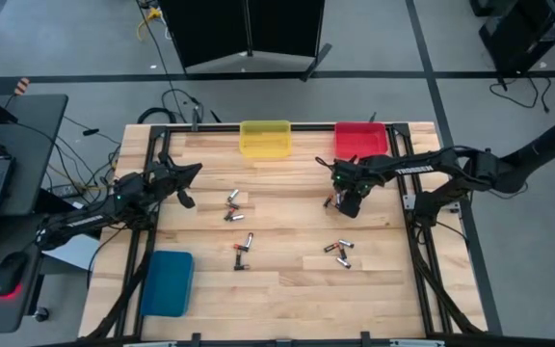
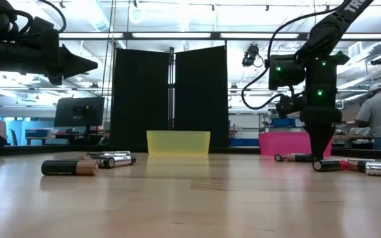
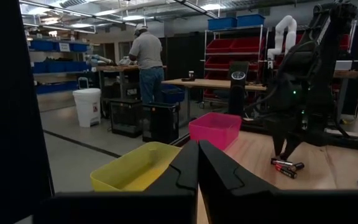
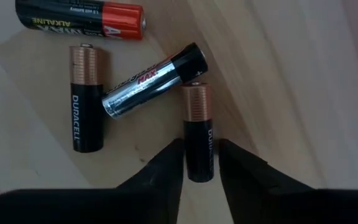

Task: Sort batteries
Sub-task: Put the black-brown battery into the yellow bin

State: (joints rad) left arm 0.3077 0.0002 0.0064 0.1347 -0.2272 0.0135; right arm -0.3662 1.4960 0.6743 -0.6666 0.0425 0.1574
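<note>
Closest to its own wrist camera, the right gripper [image 4: 200, 163] stood low over a cluster of batteries [image 4: 112, 78], its fingers [image 4: 163, 171] spread on either side of one copper-topped battery [image 4: 199, 132] lying on the bench [image 1: 287, 289], apparently lined up along it for a pinch. More cells lay scattered mid-bench. The left gripper [image 1: 183, 183] hung above the bench's left side, fingers pressed together, seemingly waiting. At the far edge, the yellow bin [image 1: 264, 138] and red bin [image 1: 360, 140] looked empty; the blue bin [image 1: 166, 282] sat at the near left.
</note>
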